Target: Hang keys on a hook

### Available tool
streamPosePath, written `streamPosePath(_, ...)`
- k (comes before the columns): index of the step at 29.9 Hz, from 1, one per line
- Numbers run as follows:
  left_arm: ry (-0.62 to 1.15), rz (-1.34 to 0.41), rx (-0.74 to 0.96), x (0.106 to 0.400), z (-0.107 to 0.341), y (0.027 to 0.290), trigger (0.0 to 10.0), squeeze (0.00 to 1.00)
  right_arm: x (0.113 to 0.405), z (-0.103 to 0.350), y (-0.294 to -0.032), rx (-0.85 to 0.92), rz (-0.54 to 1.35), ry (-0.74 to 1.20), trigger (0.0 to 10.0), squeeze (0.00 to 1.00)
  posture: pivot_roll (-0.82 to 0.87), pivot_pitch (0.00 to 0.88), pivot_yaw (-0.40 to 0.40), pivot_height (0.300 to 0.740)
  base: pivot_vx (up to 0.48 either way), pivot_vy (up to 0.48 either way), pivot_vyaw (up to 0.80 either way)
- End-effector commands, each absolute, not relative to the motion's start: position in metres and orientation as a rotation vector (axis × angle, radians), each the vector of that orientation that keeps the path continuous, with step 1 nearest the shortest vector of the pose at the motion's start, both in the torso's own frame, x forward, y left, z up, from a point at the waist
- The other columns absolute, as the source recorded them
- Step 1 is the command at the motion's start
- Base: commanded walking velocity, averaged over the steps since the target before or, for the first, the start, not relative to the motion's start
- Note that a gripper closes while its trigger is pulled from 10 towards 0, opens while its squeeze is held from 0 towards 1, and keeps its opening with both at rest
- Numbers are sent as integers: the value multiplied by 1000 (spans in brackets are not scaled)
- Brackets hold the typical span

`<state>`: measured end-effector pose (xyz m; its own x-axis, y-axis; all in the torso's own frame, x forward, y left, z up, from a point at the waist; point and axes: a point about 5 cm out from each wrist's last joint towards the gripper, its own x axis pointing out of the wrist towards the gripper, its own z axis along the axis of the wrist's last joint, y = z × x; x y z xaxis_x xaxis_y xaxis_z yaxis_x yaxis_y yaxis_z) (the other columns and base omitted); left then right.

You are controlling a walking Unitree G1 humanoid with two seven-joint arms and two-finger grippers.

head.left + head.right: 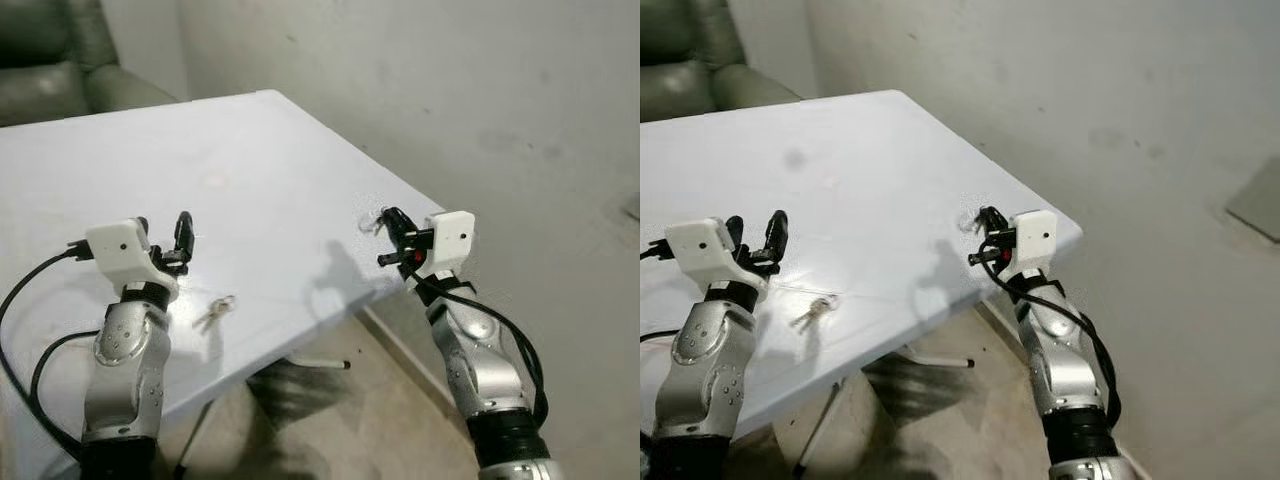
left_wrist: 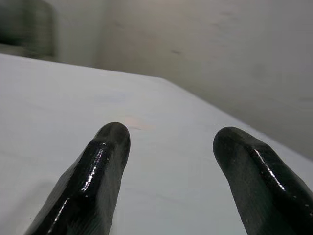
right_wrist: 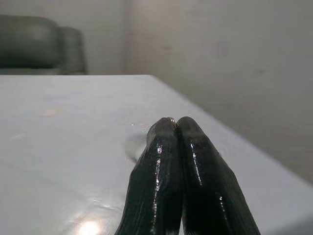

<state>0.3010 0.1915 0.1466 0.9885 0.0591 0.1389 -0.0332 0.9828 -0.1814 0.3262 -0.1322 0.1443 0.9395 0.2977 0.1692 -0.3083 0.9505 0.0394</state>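
Nearest you, the keys (image 1: 214, 313) lying flat on the white table (image 1: 260, 170) just right of your left gripper (image 1: 168, 240), fingers spread and empty, right gripper (image 1: 392, 226) clenched on another set of keys at the table's right edge, bare tabletop beyond, armchair (image 1: 60, 60) farthest.

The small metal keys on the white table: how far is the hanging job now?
Another set of keys is already grasped, in the right gripper. The small metal keys lie on the white table, ungrasped. The left gripper hovers open near them; the right gripper is shut at the table's edge. Grasping these and hanging both sets remain.
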Motion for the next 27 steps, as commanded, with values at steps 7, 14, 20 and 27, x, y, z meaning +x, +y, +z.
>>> streamPosePath(7,-140,64,-162,301,149,196,10000,0,327,149,-131,70,309,-176,10000,0,-64,29,-63,740,0,0,-754)
streamPosePath(14,-139,71,-163,302,149,196,10000,0,327,148,-132,66,305,-172,10000,0,-68,37,-64,740,0,0,-754)
streamPosePath(20,-138,73,-160,302,149,196,10000,0,327,148,-132,65,304,-170,10000,0,-68,37,-64,740,0,0,-755)
streamPosePath(27,-136,74,-160,302,149,195,10000,0,327,148,-132,64,305,-168,10000,0,-67,38,-65,740,0,0,-756)
